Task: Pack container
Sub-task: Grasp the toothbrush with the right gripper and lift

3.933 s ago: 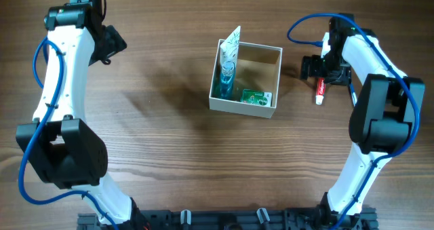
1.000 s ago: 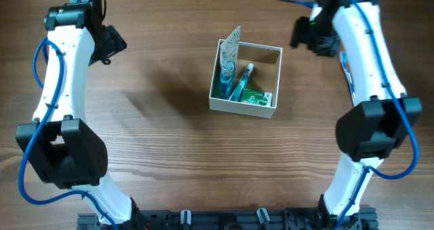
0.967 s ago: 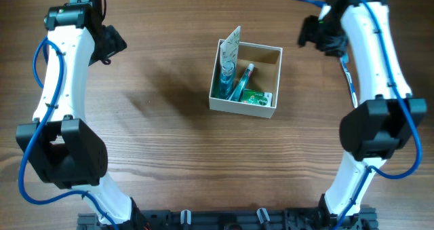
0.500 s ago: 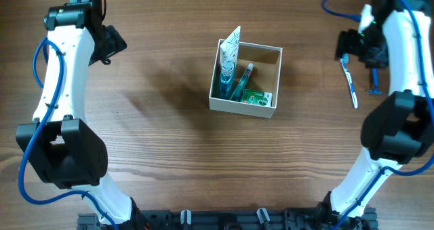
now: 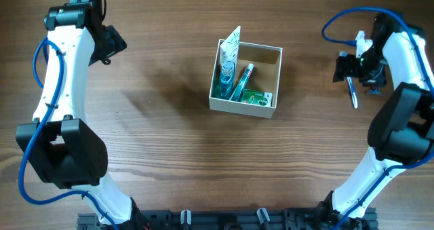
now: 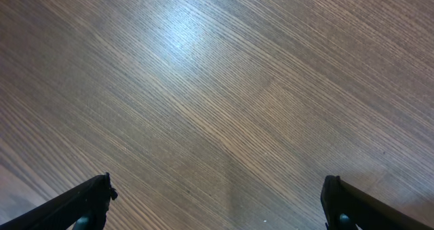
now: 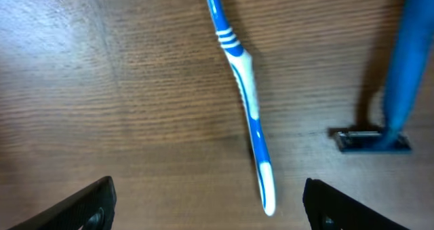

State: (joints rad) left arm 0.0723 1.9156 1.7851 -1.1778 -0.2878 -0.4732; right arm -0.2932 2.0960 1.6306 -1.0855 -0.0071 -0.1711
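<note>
The container (image 5: pixel 266 51), a square white-walled box with a tan inside, stands mid-table. In it are a tall tube (image 5: pixel 229 57) standing at the left, a small tube (image 5: pixel 244 77) leaning beside it, and a green packet (image 5: pixel 256 97). A blue-and-white toothbrush (image 5: pixel 352 93) (image 7: pixel 245 98) and a blue razor (image 5: pixel 372 87) (image 7: pixel 397 87) lie on the table at the right. My right gripper (image 5: pixel 347 68) (image 7: pixel 210 206) is open and empty, hovering over the toothbrush. My left gripper (image 5: pixel 108 43) (image 6: pixel 217 203) is open and empty over bare wood at the far left.
The wooden table (image 5: pixel 163 121) spreads between the box and the left arm. The right arm's blue cable (image 5: pixel 339 20) loops above the right gripper. The arm bases stand along the front edge (image 5: pixel 224 220).
The right arm dropped the small tube into the container, swung away to the right, and now has come down over the toothbrush, open and empty. The left arm has not moved.
</note>
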